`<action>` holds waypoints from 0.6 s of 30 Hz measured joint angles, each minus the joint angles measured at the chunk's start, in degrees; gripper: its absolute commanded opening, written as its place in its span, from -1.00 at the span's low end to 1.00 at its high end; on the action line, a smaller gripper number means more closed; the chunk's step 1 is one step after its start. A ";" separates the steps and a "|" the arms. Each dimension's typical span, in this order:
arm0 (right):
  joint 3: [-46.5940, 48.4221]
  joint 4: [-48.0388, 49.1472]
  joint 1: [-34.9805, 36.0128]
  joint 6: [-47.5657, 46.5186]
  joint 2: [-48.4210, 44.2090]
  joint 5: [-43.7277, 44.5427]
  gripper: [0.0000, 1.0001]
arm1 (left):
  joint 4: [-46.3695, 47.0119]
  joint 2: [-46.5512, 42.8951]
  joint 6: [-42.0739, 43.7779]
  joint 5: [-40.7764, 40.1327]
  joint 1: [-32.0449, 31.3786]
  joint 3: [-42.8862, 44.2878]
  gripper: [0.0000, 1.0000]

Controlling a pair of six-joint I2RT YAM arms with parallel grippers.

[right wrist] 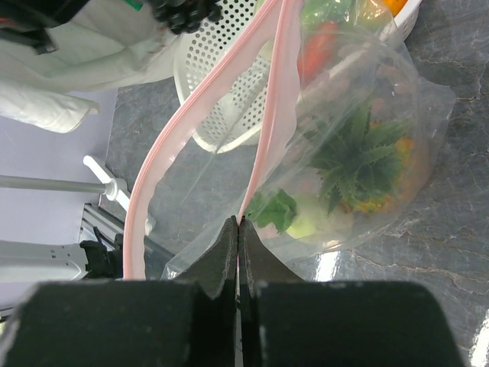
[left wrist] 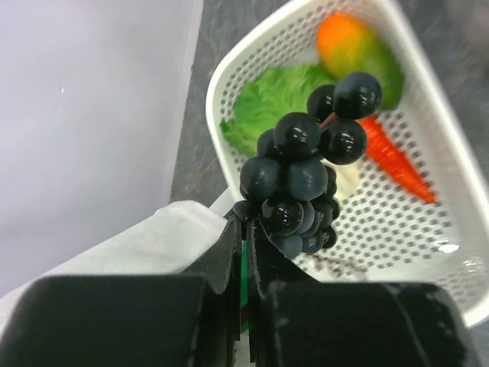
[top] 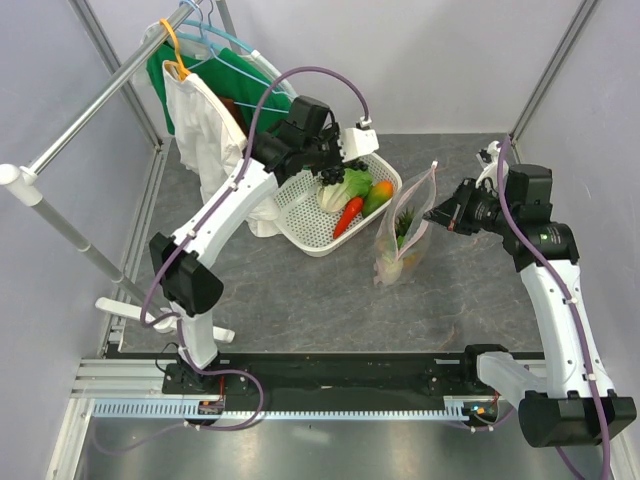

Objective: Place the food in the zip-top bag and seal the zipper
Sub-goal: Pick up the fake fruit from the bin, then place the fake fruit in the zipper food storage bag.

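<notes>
At the upper left of the overhead view, a clothes rail (top: 90, 120) and a hanging white garment (top: 205, 130) crowd the left arm's elbow, leaving little room on that side. Just right of them, the left fingers (left wrist: 233, 237) are clamped on the lower end of the dark grape bunch (left wrist: 302, 180), which hangs above the white basket (top: 310, 240). A lettuce piece (left wrist: 267, 99) and a carrot (top: 348, 215) lie in the basket, waiting their turn. The pinch catches only a few berries, so the bunch could likely slip free during a swing to the right. Bare bench (top: 300, 300) fills the lower centre, the freest path. Right of the basket and close to its rim, the zip-top bag (top: 405, 235) stands on the bench with a spiky green piece (right wrist: 355, 164) inside. The right fingers (right wrist: 231, 237) are pinched shut on one lip of the pink zipper (right wrist: 279, 99). With only that lip held, the mouth gapes narrowly and the floppy bag may sag or tip if the grapes snag its edge.
</notes>
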 measured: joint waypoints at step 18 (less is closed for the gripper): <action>0.00 0.96 0.00 0.98 0.85 -0.74 -1.00 | -2.10 -9.75 -29.86 23.19 -4.70 17.20 -0.96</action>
